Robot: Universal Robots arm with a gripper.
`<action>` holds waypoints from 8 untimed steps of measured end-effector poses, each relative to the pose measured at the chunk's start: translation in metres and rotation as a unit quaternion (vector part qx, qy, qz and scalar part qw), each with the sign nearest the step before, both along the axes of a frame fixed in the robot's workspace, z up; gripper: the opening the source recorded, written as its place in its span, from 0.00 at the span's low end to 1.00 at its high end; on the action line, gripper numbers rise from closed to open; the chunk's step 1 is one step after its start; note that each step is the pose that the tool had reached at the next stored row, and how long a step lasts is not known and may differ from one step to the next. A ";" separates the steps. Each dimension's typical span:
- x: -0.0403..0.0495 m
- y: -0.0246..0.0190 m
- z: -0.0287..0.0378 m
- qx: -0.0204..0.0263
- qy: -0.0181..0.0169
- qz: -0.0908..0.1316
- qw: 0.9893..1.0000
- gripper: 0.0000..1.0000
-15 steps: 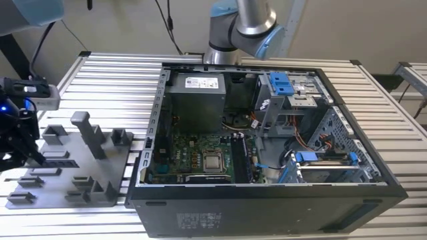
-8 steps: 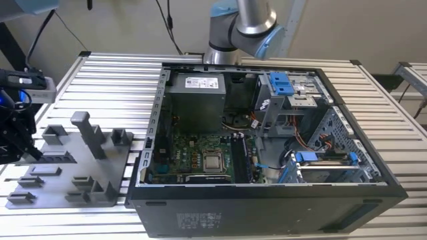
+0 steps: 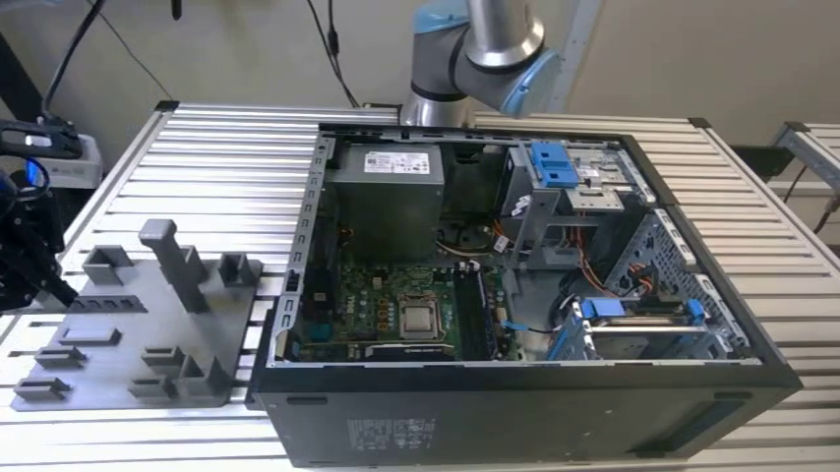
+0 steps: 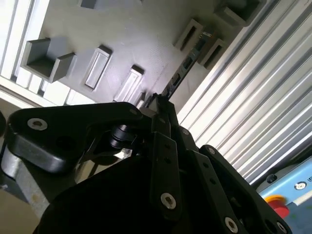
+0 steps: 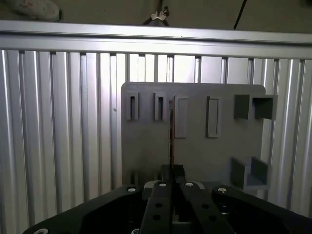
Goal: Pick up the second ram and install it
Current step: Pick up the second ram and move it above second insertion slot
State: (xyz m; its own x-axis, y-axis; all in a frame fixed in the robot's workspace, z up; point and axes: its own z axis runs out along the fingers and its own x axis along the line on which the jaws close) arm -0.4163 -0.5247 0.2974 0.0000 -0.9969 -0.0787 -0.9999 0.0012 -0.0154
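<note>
First wrist view: jaws clamped on the second ram (image 5: 170,136); gripper (image 5: 171,168) at the grey holder tray (image 5: 146,141).

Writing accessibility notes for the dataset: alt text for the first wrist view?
The gripper is shut on the second ram, seen edge-on as a thin dark strip over the grey holder tray. The tray lies on a ribbed metal table.

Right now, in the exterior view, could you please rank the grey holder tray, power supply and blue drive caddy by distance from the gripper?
The gripper, shut on the second ram, is at the exterior view's left edge.
1. grey holder tray, right beside it.
2. power supply, mid-case.
3. blue drive caddy, further right.
</note>
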 end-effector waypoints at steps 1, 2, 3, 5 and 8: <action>0.0000 0.0000 0.0018 0.000 -0.002 0.000 1.000 0.13; 0.0000 0.0000 0.0038 0.000 -0.003 -0.001 1.000 0.13; 0.0000 0.0000 0.0056 0.000 -0.004 -0.002 1.000 0.13; 0.0000 0.0000 0.0090 0.000 -0.005 -0.004 1.000 0.13; 0.0000 0.0000 0.0160 0.000 -0.005 -0.006 1.000 0.13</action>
